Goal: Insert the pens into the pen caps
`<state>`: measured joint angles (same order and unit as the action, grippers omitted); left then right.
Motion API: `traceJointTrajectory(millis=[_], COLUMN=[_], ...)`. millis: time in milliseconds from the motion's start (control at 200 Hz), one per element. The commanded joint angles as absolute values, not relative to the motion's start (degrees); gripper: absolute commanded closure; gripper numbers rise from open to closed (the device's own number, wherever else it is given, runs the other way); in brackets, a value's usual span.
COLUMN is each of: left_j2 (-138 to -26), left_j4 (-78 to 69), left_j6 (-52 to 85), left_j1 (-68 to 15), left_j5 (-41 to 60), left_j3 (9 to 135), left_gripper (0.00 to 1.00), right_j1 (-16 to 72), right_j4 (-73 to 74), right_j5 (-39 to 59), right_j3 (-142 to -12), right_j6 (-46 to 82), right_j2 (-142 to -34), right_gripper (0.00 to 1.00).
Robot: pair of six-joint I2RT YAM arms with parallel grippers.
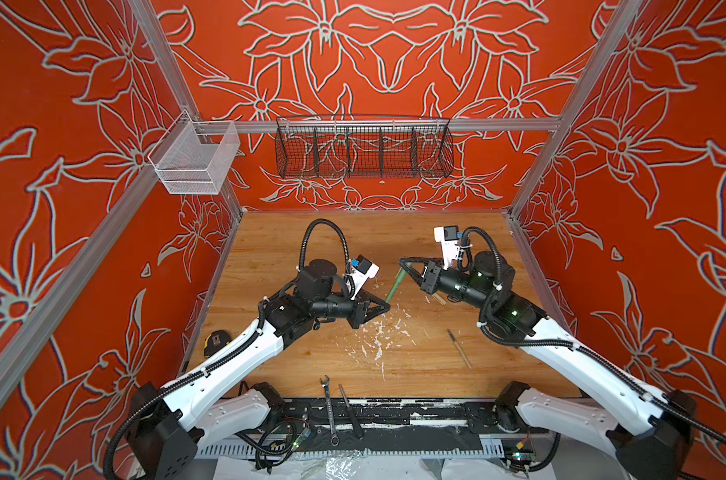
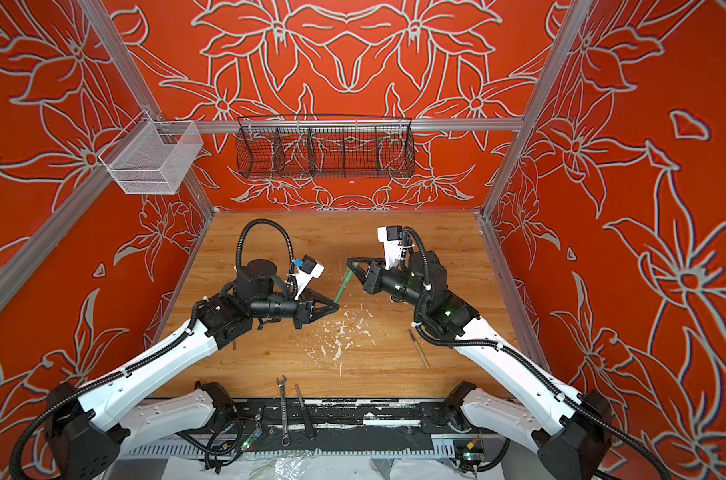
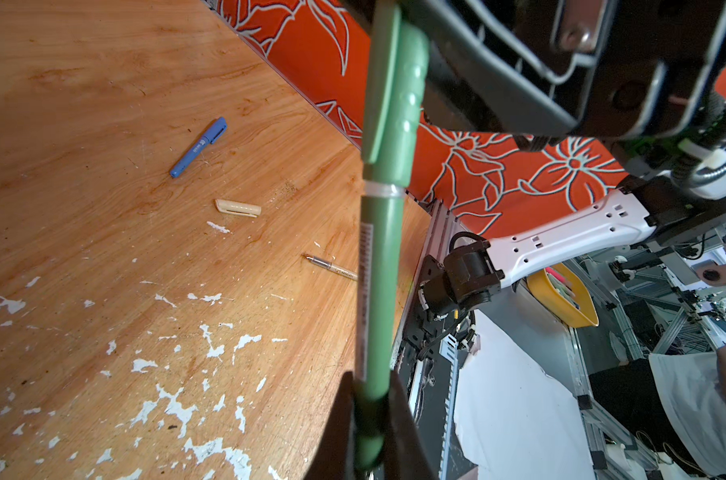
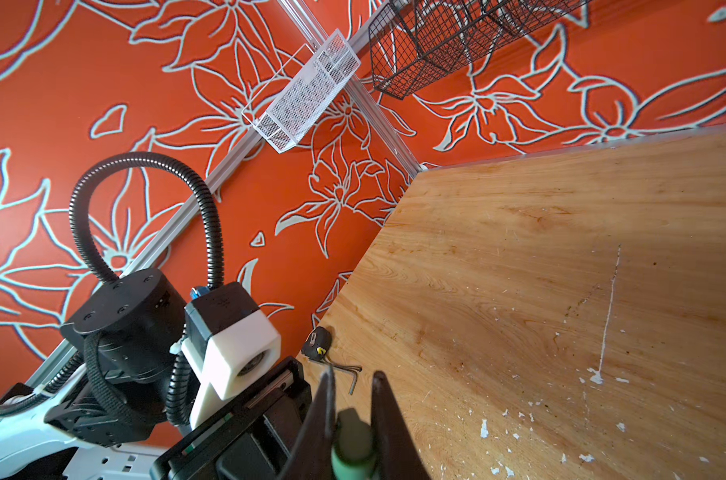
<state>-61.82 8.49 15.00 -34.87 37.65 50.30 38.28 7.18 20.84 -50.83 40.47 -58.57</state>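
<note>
Green pen (image 1: 394, 286) is being held clear of the table (image 1: 311, 232), lying along a 7-to-1 o'clock line in both top views. Its tail end is being clamped by the left gripper (image 1: 385, 308) at the 7 o'clock end, jaws closed tight on the barrel. The green cap (image 3: 398, 104) is being pinched by the right gripper (image 4: 353, 376) at the 1 o'clock end, jaws closed on it too. The opposed end grips are judged to be chosen so force is being applied straight along the pen's axis, with the joint left free between the fingers. In the left wrist view the cap mouth is being seen against a pale ring on the barrel, so seating is judged nearly or fully done; a final click cannot be told. The blue pen (image 3: 198, 147) is lying on the table already capped. The tan cap (image 3: 237, 208) is lying loose near it. The tan pen (image 1: 459, 348) is lying bare-tipped, well apart from its cap, at about 4 o'clock of the green pen in a top view. That tan pair is judged to be the work remaining; a clean release of green is judged needed first, one side at a time, so the pen is not being dropped.
</note>
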Motion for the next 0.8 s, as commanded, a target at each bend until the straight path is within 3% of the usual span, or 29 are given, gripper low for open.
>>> traceJointTrajectory(millis=[0,796], left_j2=[-62.86,-64.36], left_j4=[-2.64,-6.54], left_j6=[17.87,19.83], left_j1=[-33.18,-33.13], left_j5=[29.45,24.95], left_j3=[54.58,60.15], left_gripper=[1.00,1.00], right_j1=[40.76,49.55], right_j4=[0.65,8.20], right_j5=[30.50,24.13], right_j3=[-47.68,-41.02], right_j6=[42.06,47.91], right_j2=[-59.08,-61.84], right_gripper=[1.00,1.00])
